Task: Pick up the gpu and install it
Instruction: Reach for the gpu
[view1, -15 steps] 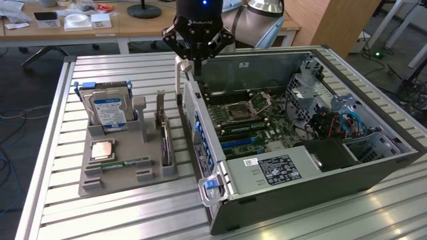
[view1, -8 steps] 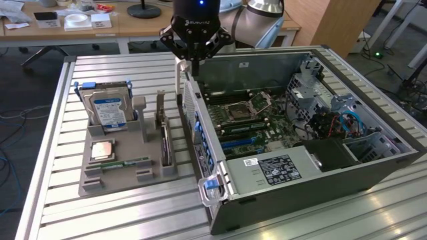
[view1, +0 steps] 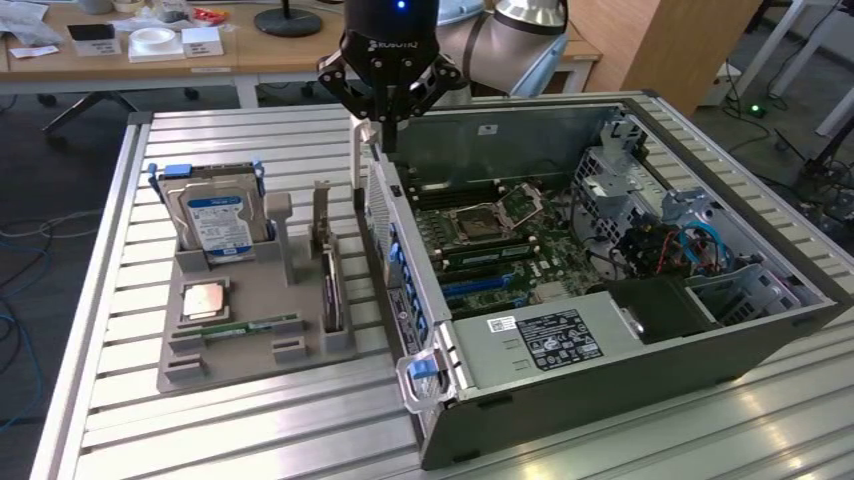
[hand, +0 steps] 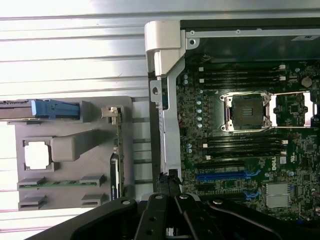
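Note:
The gpu (view1: 328, 272) stands on edge in a slot of the grey holder tray (view1: 247, 362), a thin dark card with its silvery bracket at the far end. From the wrist it appears as a narrow dark strip, the gpu (hand: 118, 165). My gripper (view1: 378, 135) hangs over the far end of the open computer case's rear wall (view1: 387, 240), to the exterior view's right of the card and well above it. Its black fingers are shut with nothing between them. In the wrist view the gripper (hand: 169, 192) points down at that wall's edge beside the motherboard (hand: 240, 150).
The tray also carries a hard drive (view1: 220, 220) in a blue frame, a processor (view1: 203, 298) and a green memory stick (view1: 254, 326). The case (view1: 601, 330) lies open on a slatted metal table (view1: 240, 440), with blue expansion slots (hand: 220, 175) on the board. Desks stand behind.

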